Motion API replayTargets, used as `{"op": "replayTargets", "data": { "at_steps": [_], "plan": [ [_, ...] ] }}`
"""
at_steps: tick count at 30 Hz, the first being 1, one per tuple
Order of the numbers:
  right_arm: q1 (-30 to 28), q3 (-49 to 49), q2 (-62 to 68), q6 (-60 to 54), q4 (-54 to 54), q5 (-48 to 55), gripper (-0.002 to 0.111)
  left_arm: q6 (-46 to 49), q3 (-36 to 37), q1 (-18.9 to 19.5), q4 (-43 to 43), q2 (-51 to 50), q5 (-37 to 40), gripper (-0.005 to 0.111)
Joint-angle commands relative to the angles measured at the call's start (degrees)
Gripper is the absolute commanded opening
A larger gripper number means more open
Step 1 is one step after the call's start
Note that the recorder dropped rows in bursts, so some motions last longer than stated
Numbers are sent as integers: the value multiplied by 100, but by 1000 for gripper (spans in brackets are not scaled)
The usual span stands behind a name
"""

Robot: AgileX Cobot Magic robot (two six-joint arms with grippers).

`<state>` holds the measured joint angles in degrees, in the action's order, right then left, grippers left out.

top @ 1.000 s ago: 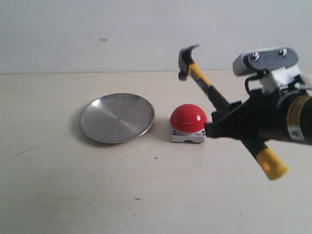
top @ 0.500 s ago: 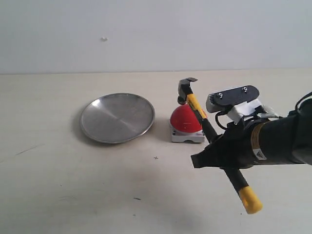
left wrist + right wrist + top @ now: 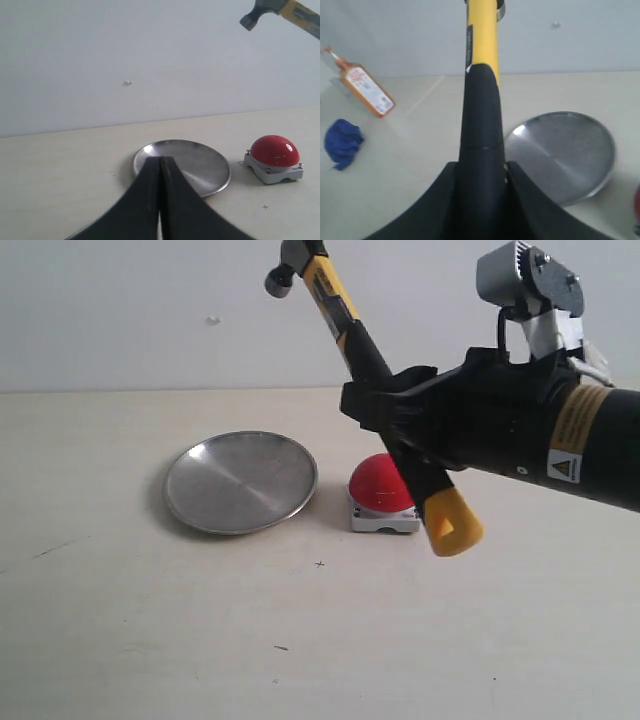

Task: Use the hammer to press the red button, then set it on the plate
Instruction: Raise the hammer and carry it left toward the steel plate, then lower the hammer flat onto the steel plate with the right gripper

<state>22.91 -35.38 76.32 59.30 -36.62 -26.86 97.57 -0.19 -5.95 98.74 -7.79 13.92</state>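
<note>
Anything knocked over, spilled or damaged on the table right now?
Nothing stands out. The plate lies flat and empty, the red button sits upright beside it, the hammer is clamped in the right tool.

**Soft, even light, grainy frames**

We see bright, diffuse light on the tabletop (image 3: 150, 640). The plate (image 3: 240, 482) throws a faint shadow at its left edge; the red button (image 3: 385, 483) carries small white glints. Close to the right wrist lens, the hammer (image 3: 481, 100) looks soft.
</note>
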Motion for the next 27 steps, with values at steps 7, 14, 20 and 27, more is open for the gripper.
{"op": "replayTargets", "data": {
  "at_steps": [7,14,20,27],
  "plan": [
    [-26,-755,1928,137,835,-1402,0,7,19,16,-23,44,-12,0],
    [44,-1781,3201,1074,699,-1393,0,7,19,16,-23,44,-12,0],
    [444,-2889,4103,1701,757,-912,0,7,19,16,-23,44,-12,0],
    [636,-3670,4809,2045,1061,-575,0,7,19,16,-23,44,-12,0]
  ]
}}
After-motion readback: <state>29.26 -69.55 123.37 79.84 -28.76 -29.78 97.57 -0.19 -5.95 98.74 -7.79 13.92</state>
